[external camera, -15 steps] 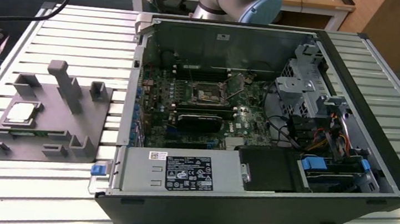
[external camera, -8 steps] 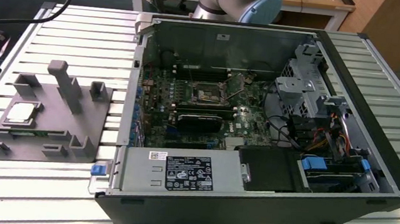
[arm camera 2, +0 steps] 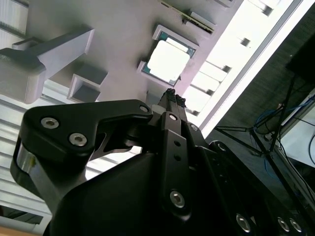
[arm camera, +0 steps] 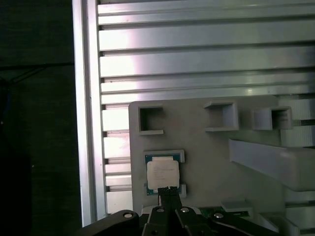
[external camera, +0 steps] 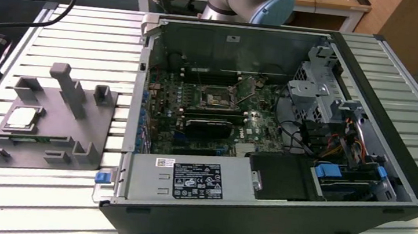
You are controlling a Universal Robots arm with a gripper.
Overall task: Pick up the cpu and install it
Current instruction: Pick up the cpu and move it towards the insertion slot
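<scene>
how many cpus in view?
1: the cpu sits in a holder on the grey fixture, at the exterior view's left of the PC case. None seen in the motherboard socket.

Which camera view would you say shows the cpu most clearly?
The first wrist view: the cpu faces the camera squarely, lid and edge distinct. In the second wrist view it is glare-washed and oblique; the exterior view shows it far off.

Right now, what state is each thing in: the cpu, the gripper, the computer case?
cpu: lying flat in its recess on the grey holder, not gripped.
gripper: jaws shut, empty, tips raised clear of the cpu.
computer case: lying on its side, side panel off, interior exposed.
</scene>
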